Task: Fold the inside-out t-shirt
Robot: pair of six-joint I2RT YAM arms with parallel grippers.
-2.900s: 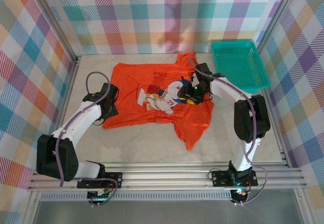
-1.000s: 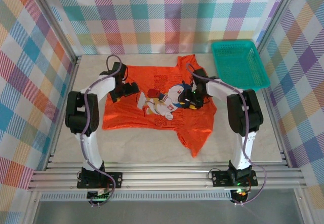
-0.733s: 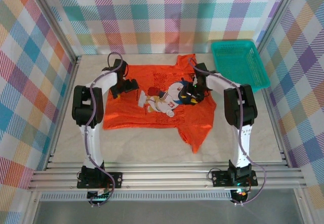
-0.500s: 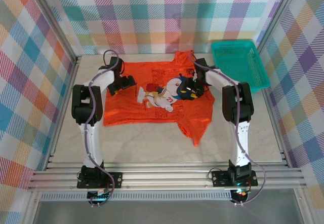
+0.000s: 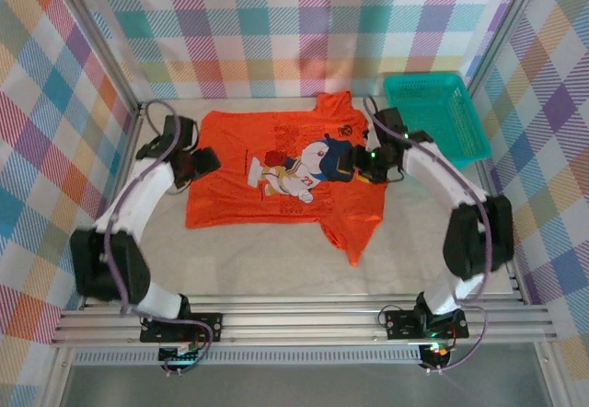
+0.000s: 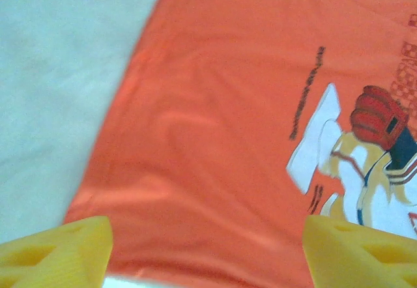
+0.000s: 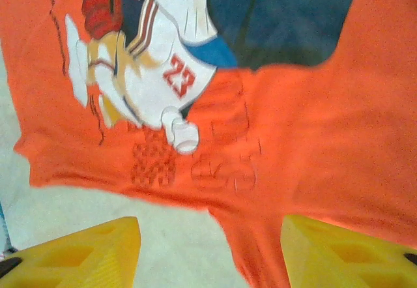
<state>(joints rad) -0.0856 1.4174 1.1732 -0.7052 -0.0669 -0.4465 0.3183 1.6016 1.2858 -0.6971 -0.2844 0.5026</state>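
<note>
Where the pale table [image 5: 248,260] meets its far half, the t-shirt [image 5: 267,195] lies spread out between the two arms, cartoon print [image 5: 308,163] facing up; its right side sits near the teal basket [image 5: 433,117] in the far right corner, apart from it; one narrow tail of cloth [image 5: 354,241] trails toward the near edge.

Left gripper [image 5: 204,160] sits at the shirt's left edge; from its wrist camera the left gripper [image 6: 207,259] has its yellow fingers [image 6: 55,252] set wide apart at either lower corner, nothing pinched; below them, orange cloth with bare table to the left and part of the print [image 6: 365,171] to the right.

Right gripper [image 5: 354,163] is over the chest, just beside the print; from its wrist camera the right gripper [image 7: 210,252] also has its fingers [image 7: 348,249] spread, nothing caught between them; below them lie the shirt [image 7: 313,138], the print with the number 23 [image 7: 140,66], and a strip of table at lower left.
</note>
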